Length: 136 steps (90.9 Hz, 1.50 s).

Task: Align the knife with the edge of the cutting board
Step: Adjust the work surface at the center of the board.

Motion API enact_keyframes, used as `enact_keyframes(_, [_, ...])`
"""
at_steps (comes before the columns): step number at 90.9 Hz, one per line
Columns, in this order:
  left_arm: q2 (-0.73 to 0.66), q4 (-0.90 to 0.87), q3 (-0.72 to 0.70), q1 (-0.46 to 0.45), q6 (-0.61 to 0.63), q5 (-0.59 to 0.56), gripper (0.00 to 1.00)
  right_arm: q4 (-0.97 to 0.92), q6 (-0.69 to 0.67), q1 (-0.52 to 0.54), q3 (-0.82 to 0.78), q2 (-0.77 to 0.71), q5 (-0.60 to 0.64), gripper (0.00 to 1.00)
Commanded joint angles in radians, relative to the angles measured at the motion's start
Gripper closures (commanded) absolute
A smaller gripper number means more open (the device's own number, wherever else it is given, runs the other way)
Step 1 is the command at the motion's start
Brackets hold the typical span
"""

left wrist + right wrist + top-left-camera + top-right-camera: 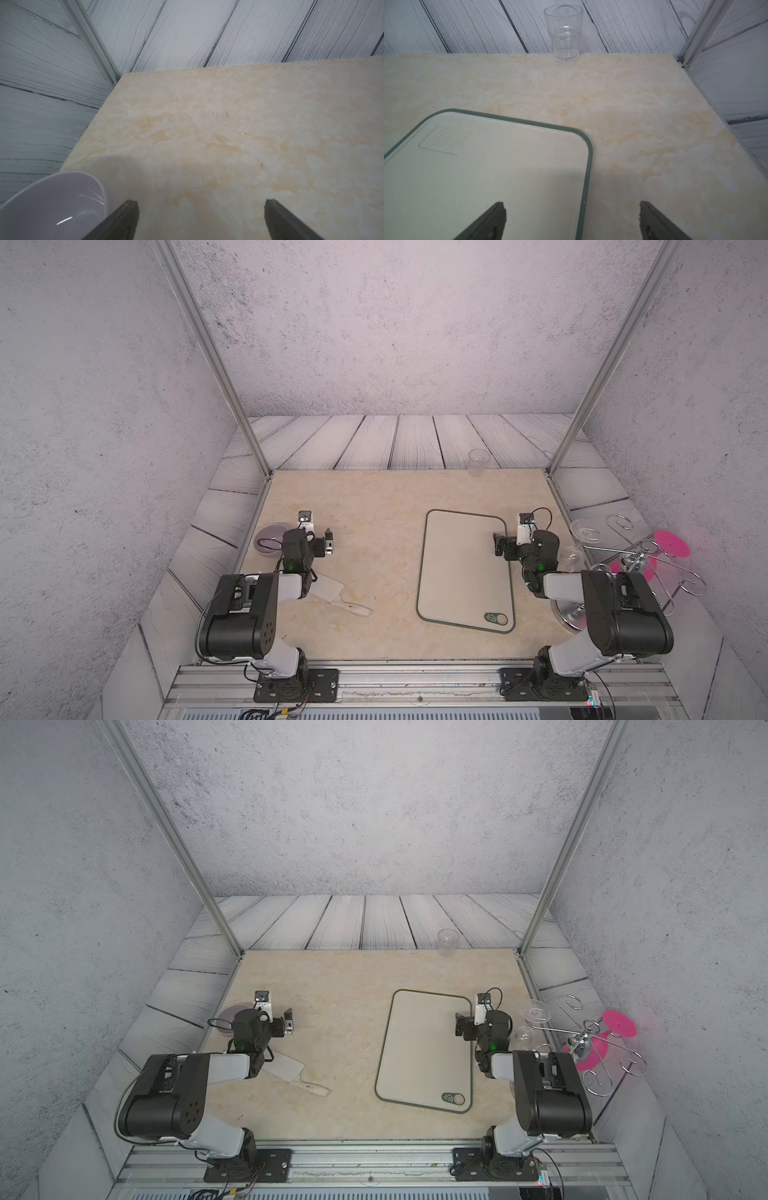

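Bench: pale marble-pattern tabletop (pixel 374 506) inside a booth with grey speckled walls; white plank-print panels run along its far and side borders.

Cutting board (pixel 459 572): flat on the tabletop, long edges running roughly near-to-far and slightly skewed. Dark oval tab (pixel 496 618) at its near corner on the right arm's side.

Knife (pixel 331 589): flat on the tabletop, well apart from the cutting board, off its left long edge and level with its near half. It lies oblique to that edge, not parallel. Handle (pixel 355 608) points toward the board and the near side; the blade end is partly hidden under the left arm.

Left gripper (pixel 200 203): jaws spread wide and empty, bare tabletop showing in the gap. Well left of the board, level with its far half, apart from the knife.

Right gripper (pixel 572 204): jaws spread wide and empty, straddling the board's right long edge near its far corner. One finger (pixel 492 220) is over the board, the other over bare tabletop. Height above the board: cannot tell.

Other items: lilac-grey bowl (pixel 266 541) left of the board, past the left gripper. Clear tumbler (pixel 566 35) upright beyond the board's far edge. Wire rack (pixel 648 564) with stemmed glasses off the board's right side
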Motion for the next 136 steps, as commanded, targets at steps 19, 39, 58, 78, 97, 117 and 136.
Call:
enact_keyframes(19, [-0.01,0.006,-0.004,0.015,0.001,0.03,0.0,-0.01,0.01,-0.001,0.018,-0.01,0.009,0.01])
enact_keyframes(39, [-0.007,-0.047,0.025,0.03,-0.043,-0.031,0.0,0.004,0.01,-0.001,0.016,-0.006,0.008,0.01])
enact_keyframes(58, [-0.007,-0.044,0.024,0.03,-0.043,-0.031,0.0,0.001,0.038,-0.001,0.015,-0.01,0.076,0.01])
enact_keyframes(78, [-0.005,-0.044,0.024,0.03,-0.042,-0.032,0.0,0.001,0.039,-0.001,0.016,-0.01,0.077,0.01])
enact_keyframes(97, [-0.062,-0.213,0.119,0.03,-0.051,-0.072,0.0,0.022,0.035,-0.001,0.011,-0.007,0.078,0.01])
enact_keyframes(117, [-0.174,-0.718,0.39,0.028,-0.194,-0.193,0.0,-0.534,0.134,-0.002,0.259,-0.119,0.137,0.01])
enact_keyframes(136, [-0.208,-0.88,0.536,0.028,-0.31,-0.163,0.0,-0.592,0.248,-0.001,0.337,-0.173,0.007,0.01])
